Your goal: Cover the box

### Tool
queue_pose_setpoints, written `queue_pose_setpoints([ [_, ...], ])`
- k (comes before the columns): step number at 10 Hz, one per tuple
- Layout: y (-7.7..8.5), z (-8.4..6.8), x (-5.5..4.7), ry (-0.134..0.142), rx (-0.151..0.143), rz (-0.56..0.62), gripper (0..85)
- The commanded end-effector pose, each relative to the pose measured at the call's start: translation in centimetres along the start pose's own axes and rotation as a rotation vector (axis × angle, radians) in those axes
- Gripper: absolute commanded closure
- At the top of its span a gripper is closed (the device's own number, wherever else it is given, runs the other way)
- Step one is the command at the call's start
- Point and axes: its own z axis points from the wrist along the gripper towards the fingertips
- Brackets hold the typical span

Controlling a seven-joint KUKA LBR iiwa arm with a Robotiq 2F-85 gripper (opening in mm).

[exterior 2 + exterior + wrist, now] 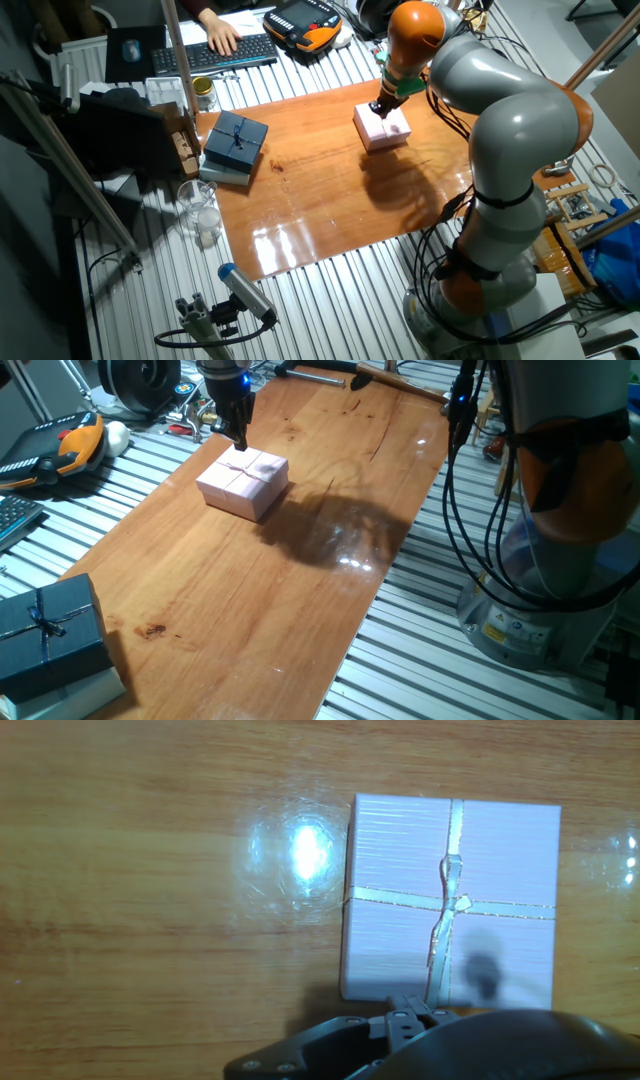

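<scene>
The pale pink box [262, 503] stands on the wooden table [260, 610] with the pink lid with its string cross [243, 471] lying squarely on top, so the brownish inside is hidden. It also shows in the other fixed view [383, 129]. In the hand view the lid [400, 900] fills the right half. My gripper [240, 442] hangs well above the lid with its fingers drawn together and nothing between them. It also shows in the other fixed view [378, 108] and at the bottom of the hand view [410, 1012].
A dark blue ribboned box [45, 628] sits at the table's near left corner, also in the other fixed view [236, 141]. A teach pendant [60, 448], a keyboard [215, 53] with a person's hand and tools lie beyond the table edge. The arm's base [550, 600] stands at the right.
</scene>
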Motion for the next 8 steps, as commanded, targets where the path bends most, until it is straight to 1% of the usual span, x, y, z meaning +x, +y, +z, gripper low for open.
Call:
queue_pose_setpoints([
  [1, 0.0, 0.0, 0.0, -0.002, 0.004, 0.001, 85.0],
  [2, -0.02, 0.02, -0.01, -0.004, 0.011, 0.001, 85.0],
  [4, -0.05, 0.05, -0.03, -0.01, 0.018, 0.001, 85.0],
  [7, -0.05, 0.01, 0.02, -0.012, 0.02, 0.003, 85.0],
  [8, -0.05, 0.01, 0.02, -0.012, 0.012, 0.018, 85.0],
])
